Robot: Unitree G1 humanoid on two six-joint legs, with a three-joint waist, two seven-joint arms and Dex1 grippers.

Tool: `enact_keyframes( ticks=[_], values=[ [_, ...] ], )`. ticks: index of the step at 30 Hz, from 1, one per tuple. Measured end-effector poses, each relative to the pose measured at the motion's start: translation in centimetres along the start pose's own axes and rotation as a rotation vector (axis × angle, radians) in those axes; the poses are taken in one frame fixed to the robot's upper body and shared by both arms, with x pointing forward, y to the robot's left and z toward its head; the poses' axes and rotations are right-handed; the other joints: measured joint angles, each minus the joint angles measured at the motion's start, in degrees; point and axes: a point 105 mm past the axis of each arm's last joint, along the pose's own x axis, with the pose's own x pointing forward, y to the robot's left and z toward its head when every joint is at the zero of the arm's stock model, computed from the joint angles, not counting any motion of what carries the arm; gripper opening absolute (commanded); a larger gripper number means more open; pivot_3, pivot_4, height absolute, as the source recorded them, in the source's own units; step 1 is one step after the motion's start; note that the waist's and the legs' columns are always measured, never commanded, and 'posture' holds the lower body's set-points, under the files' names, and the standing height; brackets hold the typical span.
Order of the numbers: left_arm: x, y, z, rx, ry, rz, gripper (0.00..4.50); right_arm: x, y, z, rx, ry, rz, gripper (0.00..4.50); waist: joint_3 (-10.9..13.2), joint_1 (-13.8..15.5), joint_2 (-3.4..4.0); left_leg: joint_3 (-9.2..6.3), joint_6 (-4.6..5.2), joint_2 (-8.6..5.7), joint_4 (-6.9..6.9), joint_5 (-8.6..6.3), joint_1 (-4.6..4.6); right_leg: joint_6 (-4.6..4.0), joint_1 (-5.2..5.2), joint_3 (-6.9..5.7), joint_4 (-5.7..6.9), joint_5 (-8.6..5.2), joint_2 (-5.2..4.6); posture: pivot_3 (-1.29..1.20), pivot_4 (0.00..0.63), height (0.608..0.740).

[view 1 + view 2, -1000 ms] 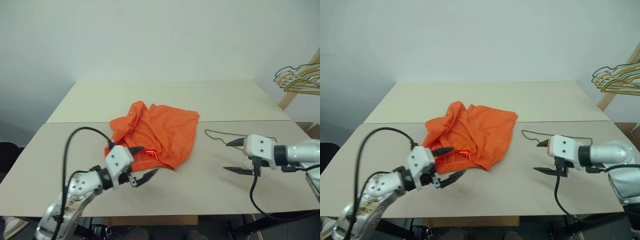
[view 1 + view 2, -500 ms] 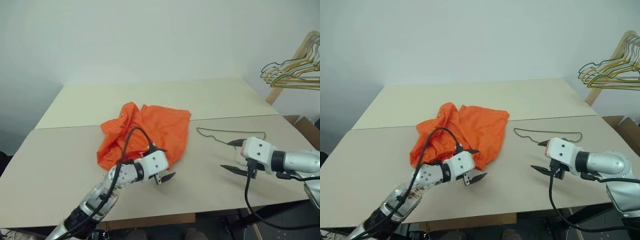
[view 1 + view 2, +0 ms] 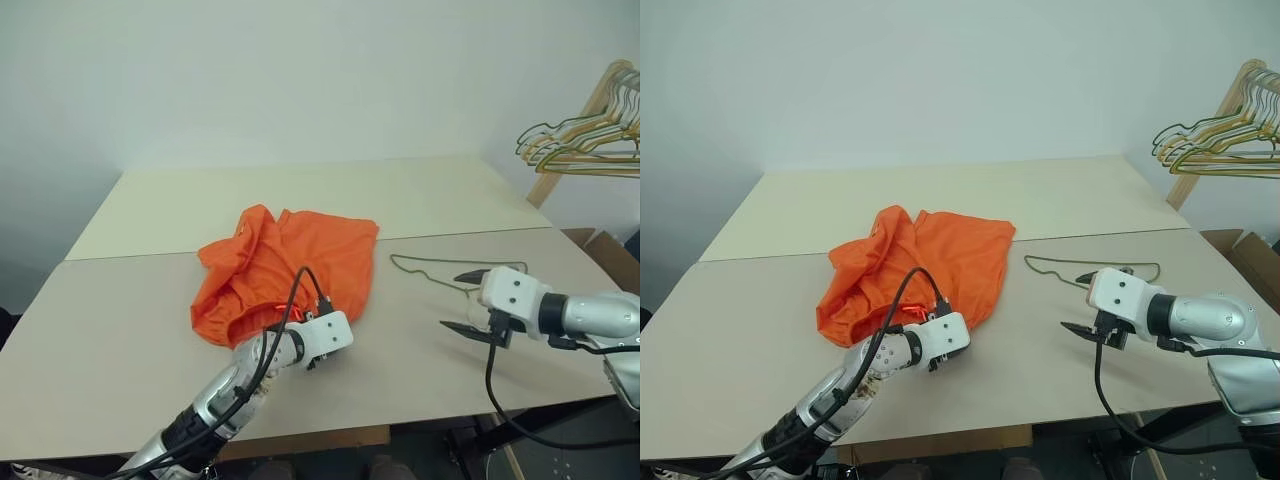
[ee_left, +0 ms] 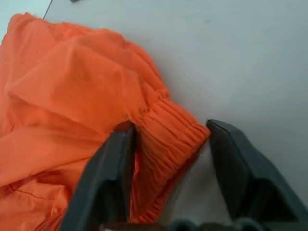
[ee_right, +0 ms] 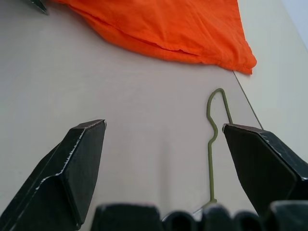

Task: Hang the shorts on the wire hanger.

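Hanging has not started yet; the task is at its first step, by my judgement. The shorts (image 3: 288,268) lie crumpled on the worktop (image 3: 120,330), in the middle and a little toward the robot's left. The wire hanger (image 3: 455,272) lies flat on the same worktop, near the shorts on their right side but apart from them, with nothing put on it.

The left gripper (image 4: 166,166) is at the near edge of the shorts. In the left wrist view its two fingers stand on both sides of the gathered waistband (image 4: 171,139), partly open; one finger is against the fabric, the other is just beside it. I cannot say that the cloth is firmly pinched yet.

The right gripper (image 5: 163,168) is wide open and holds nothing. It hovers just beside the wire hanger, one shoulder end of which shows between its fingers in the right wrist view.

What is left, as I judge: to close on the waistband, lift the shorts, take the hanger, and bring the two together. Almost all the work is still ahead.
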Motion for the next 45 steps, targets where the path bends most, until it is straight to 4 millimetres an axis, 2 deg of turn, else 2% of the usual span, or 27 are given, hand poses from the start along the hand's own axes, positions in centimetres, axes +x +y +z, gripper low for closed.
enact_keyframes(
  ticks=[5, 9, 12, 16, 19, 21, 25, 28, 32, 37, 41, 45],
  values=[
    [-0.3, 0.4, -0.7, -0.001, 0.025, 0.021, 0.09, 0.1, -0.4, 0.2, -0.005, -0.004, -0.003, 4.50, 0.0, 0.0, 0.00, 0.00, 0.00, 0.01, 0.00, 0.00, 0.00, 0.00, -0.01, 0.01, 0.00, 0.00, -0.01, 0.00, 0.000, 0.740],
    [-1.1, 0.8, -1.3, 0.031, 0.015, 0.026, 0.03, 0.5, -0.3, 0.1, -0.007, -0.004, 0.021, 4.50, 0.0, 0.0, 0.01, 0.00, -0.01, 0.01, -0.02, 0.00, 0.00, 0.00, -0.06, 0.05, 0.02, 0.00, -0.01, 0.01, 0.000, 0.740],
    [-2.9, 0.9, -0.8, -0.064, -0.046, 0.030, 0.03, 0.9, -0.7, 0.1, -0.043, 0.003, 0.026, 4.50, 0.0, -0.2, 0.01, 0.03, 0.00, 0.04, -0.02, -0.01, -0.03, 0.00, -0.12, 0.12, 0.03, 0.00, -0.03, 0.03, 0.000, 0.740],
    [-7.2, 1.5, 0.1, -0.096, -0.154, -0.001, 0.03, 2.7, -1.0, 0.4, -0.119, -0.006, 0.041, 4.50, 0.0, -0.2, 0.03, 0.04, -0.03, 0.07, -0.05, 0.00, 0.01, -0.02, -0.16, 0.15, 0.07, -0.01, -0.04, 0.08, 0.000, 0.740],
    [-11.9, 1.8, -1.1, -0.066, -0.144, -0.044, 0.03, 5.2, -1.5, 1.1, -0.163, -0.048, 0.049, 4.50, 0.0, -0.5, 0.01, 0.14, -0.06, 0.09, -0.11, 0.02, 0.06, -0.06, -0.22, 0.26, 0.15, -0.03, 0.01, 0.11, 0.000, 0.740],
    [-14.1, 2.6, -1.5, -0.063, -0.132, -0.026, 0.03, 6.1, -1.6, 1.1, -0.197, -0.047, 0.063, 4.50, 0.0, 0.0, 0.02, 0.13, -0.06, 0.04, -0.10, 0.02, 0.06, -0.07, -0.24, 0.24, 0.17, -0.04, -0.01, 0.13, 0.000, 0.740],
    [-17.7, 4.6, -1.8, -0.086, -0.138, 0.073, 0.03, 7.9, -1.1, 0.5, -0.292, -0.026, 0.116, 4.50, 0.1, 2.0, -0.02, 0.03, -0.32, -0.02, -0.07, 0.17, 0.04, -0.06, -0.16, 0.07, 0.07, -0.04, -0.03, 0.16, 0.000, 0.740],
    [-19.6, 4.7, -2.3, -0.119, -0.140, 0.091, 0.03, 9.0, -0.8, 0.0, -0.299, -0.029, 0.132, 4.50, 0.1, 2.7, -0.05, 0.04, -0.43, -0.03, -0.09, 0.23, 0.02, -0.06, -0.18, 0.07, 0.04, -0.03, -0.02, 0.19, 0.000, 0.740],
    [-20.5, 4.3, -3.0, -0.136, -0.105, 0.096, 0.03, 9.0, 0.5, 0.1, -0.312, -0.052, 0.235, 4.50, 0.1, 3.7, -0.05, -0.02, -0.29, -0.02, -0.09, 0.16, 0.04, -0.07, -0.11, 0.01, 0.05, -0.03, -0.01, 0.21, 0.000, 0.740],
    [-20.4, 4.4, -2.8, -0.127, -0.109, 0.118, 0.03, 7.2, 2.2, 0.8, -0.360, -0.078, 0.391, 4.50, 0.1, 4.9, -0.05, -0.09, -0.06, -0.02, -0.08, 0.03, 0.05, -0.07, -0.08, -0.06, 0.05, -0.03, -0.01, 0.22, 0.000, 0.740],
    [-20.3, 4.6, -3.0, -0.122, -0.094, 0.136, 0.03, 6.3, 3.3, 0.9, -0.350, -0.088, 0.443, 4.50, 0.1, 5.3, -0.06, -0.10, -0.06, -0.01, -0.09, 0.02, 0.03, -0.07, -0.09, -0.07, 0.03, -0.03, -0.01, 0.21, 0.000, 0.740],
    [-20.3, 4.6, -3.0, -0.121, -0.091, 0.144, 0.03, 7.2, 4.3, 1.8, -0.327, -0.136, 0.406, 4.50, 0.0, 5.1, -0.08, -0.09, -0.07, 0.00, -0.09, 0.03, 0.06, -0.07, -0.09, -0.06, 0.10, -0.04, 0.01, 0.20, 0.000, 0.740]
  ],
)
